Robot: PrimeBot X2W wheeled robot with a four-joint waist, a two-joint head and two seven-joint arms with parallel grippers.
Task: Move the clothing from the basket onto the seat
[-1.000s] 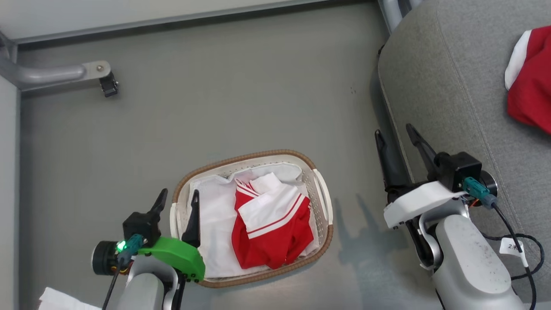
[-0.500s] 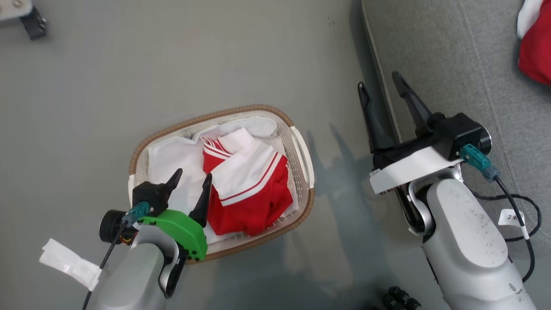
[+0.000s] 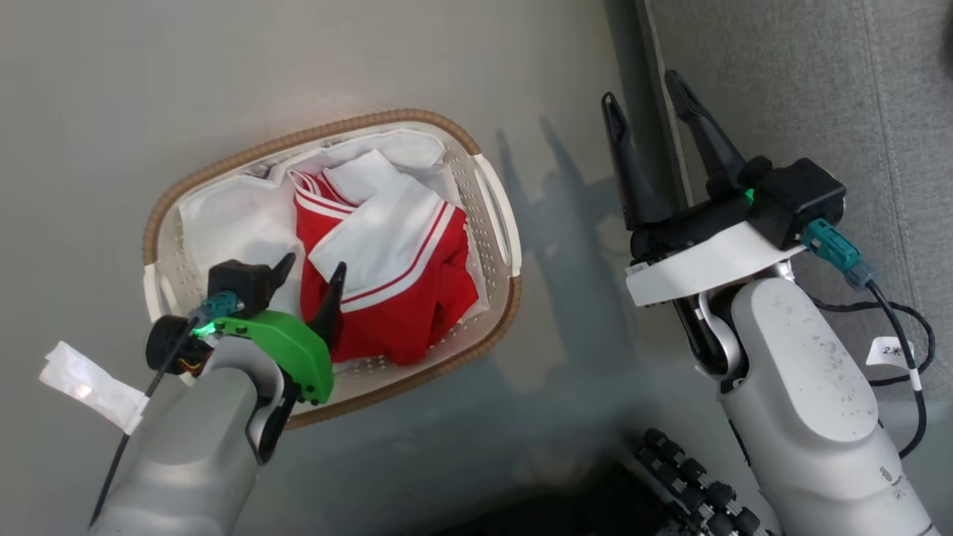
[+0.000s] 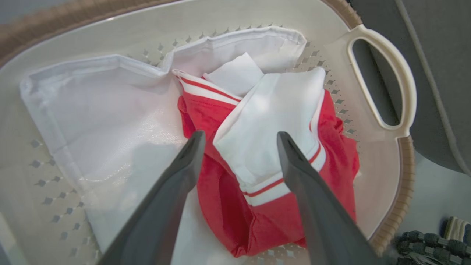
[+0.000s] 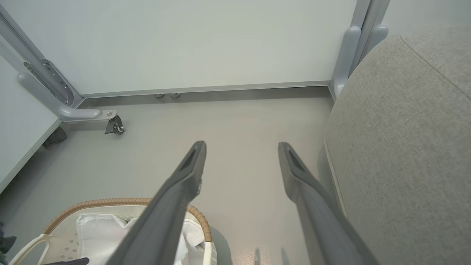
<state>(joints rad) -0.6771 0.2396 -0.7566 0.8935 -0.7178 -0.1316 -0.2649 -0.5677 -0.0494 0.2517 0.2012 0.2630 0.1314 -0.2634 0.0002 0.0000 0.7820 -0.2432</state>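
The left gripper [image 3: 313,262], open and empty, has advanced from the brown rim of the oval white plastic basket [image 3: 357,121] to above the red, white-trimmed clothing [image 3: 402,313]. The right gripper [image 3: 640,85] is spread wide, empty.

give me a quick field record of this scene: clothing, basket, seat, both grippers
clothing: soft red garment with white striped trim, bunched in the basket on the white liner sheet
basket: oval white perforated plastic basket with brown woven rim, on the smooth grey floor beside the seat
seat: large grey woven-fabric cushion, right of the basket
left gripper: open above the garment, nothing gripped
right gripper: open, empty, at the seat's edge
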